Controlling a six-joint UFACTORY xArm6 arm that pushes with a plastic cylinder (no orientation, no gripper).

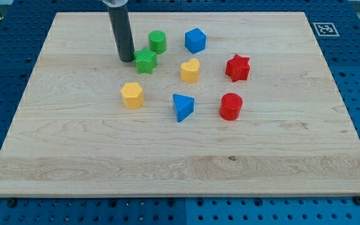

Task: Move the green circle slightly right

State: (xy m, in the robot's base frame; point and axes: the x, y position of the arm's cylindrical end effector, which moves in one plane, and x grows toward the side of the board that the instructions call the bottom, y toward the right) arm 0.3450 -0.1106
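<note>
Eight smooth blocks on grainy wood; my tip (127,60) touches the green star (145,61), below-left of the green circle (157,41)

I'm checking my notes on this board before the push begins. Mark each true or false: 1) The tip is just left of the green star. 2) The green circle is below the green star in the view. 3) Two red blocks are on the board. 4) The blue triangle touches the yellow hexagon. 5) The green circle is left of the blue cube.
1) My tip is just left of the green star. True.
2) The green circle is below the green star. False: it is above it and slightly to the right.
3) Two red blocks are there. True: a red star and a red cylinder.
4) The blue triangle touches the yellow hexagon. False: bare wood separates them.
5) The green circle is left of the blue cube. True.
</note>
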